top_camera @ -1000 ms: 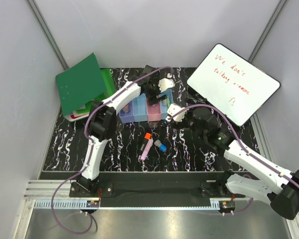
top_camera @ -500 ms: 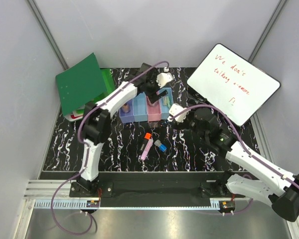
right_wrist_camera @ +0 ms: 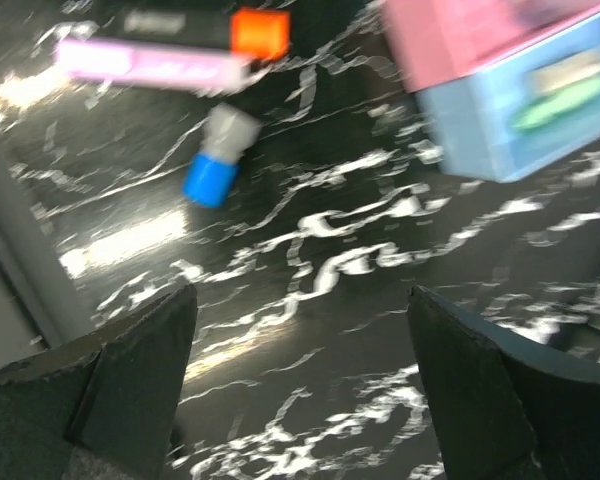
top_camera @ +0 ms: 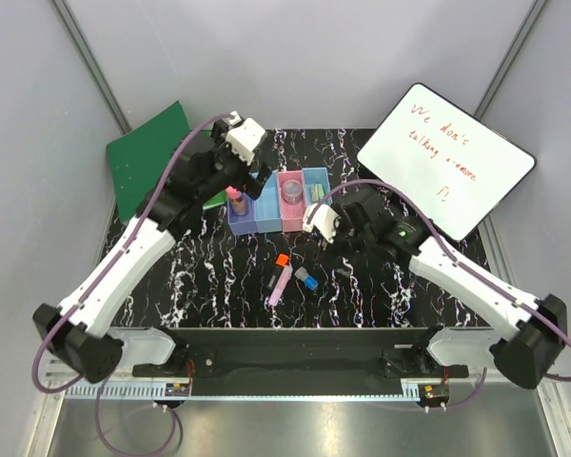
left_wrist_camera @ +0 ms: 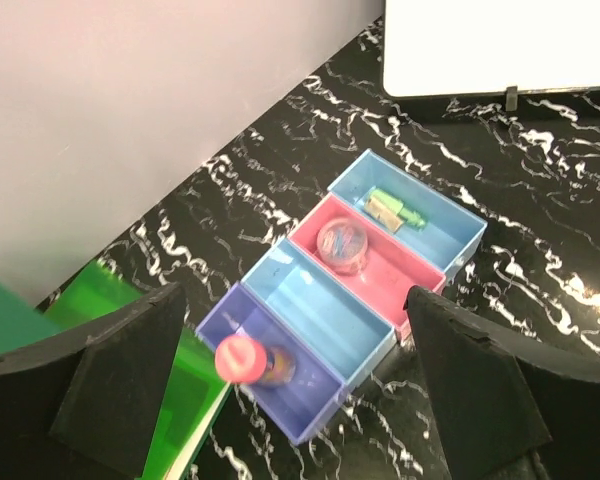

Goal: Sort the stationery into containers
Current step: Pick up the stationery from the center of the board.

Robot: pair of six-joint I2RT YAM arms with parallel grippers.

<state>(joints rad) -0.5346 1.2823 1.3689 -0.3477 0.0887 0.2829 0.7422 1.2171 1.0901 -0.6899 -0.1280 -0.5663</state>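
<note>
R-tool: my right tool (top_camera: 316, 225) spread wide, empty | target: marker (top_camera: 277, 282) and blue piece (top_camera: 310, 281) lie just nearward of it, mid worktop (top_camera: 390, 290) | axis: marker runs far-to-near, orange cap far | nearer arm: mine; left tool (top_camera: 240, 141), also released, sits over the bins (top_camera: 266, 226)

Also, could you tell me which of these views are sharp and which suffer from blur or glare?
Right wrist: motion-blurred throughout, the pale pink marker smeared, glare streaks on the glossy black marbled tabletop. Left wrist: sharp on the row of four plastic bins. Top external: sharp, evenly lit.
</note>
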